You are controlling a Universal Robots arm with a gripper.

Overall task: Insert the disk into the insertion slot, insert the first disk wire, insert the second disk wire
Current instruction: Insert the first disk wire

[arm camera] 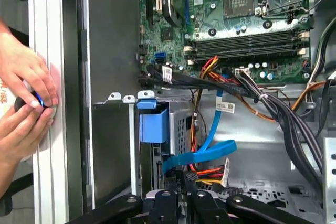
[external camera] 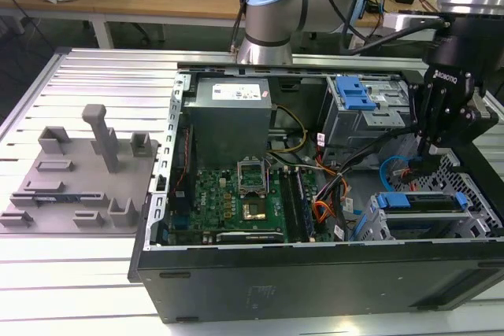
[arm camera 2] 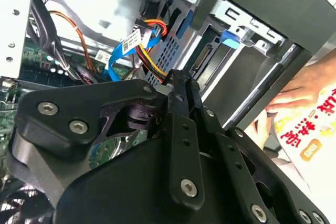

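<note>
Blue-framed disk in insertion slot, second disk wire looped

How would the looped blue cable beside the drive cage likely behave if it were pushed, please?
The blue cable would probably bend and shift rather than resist, since it lies in a loose curved loop. Its glossy sheath looks fairly slippery. It is thin, so likely light.

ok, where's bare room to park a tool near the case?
Bare table on the exterior view's left, nearer than and beyond the fixture plate. Crowded: case corner around the end effector, full of cables.
</note>
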